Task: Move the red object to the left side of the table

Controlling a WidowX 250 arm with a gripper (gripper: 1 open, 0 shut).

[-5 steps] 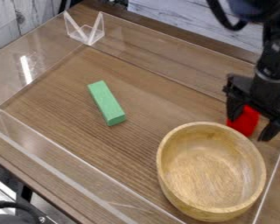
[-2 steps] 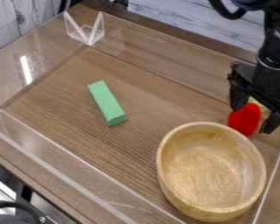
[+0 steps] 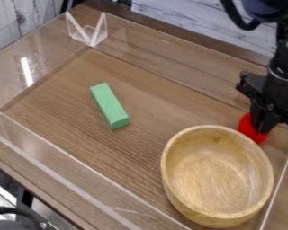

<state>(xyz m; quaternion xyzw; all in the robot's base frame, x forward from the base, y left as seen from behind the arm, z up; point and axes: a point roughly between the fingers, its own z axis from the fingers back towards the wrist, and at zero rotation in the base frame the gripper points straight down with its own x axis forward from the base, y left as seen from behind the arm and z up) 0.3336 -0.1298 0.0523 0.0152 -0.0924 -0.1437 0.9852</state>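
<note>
— Right, from the one camera we've got: the gripper (image 3: 265, 119) is down at the far right of the table (image 3: 171, 99), jaws pinched together against the red object (image 3: 256, 128), which sits on the wood just behind the rim of the wooden bowl (image 3: 219, 176).

— Is it actually gripped?

— Doesn't look that way. The fingers cover the top of it and only the lower red part peeks out. Nothing lifted yet.

— What could spoil it?

— It's small and rounded, so I'd guess it could squirt out of the jaws on the way up. The bowl is just beside it, and the clear wall is close on the right; a low carry could clip either. Then there's the green block (image 3: 109, 105) lying mid-table, right across the route leftward. A dropped fruit would likely roll.

— And compared with a second ago?

— Back then the jaws stood wide, straddling the fruit with red showing between them. Now they've closed in. Bowl and block haven't budged.
</note>
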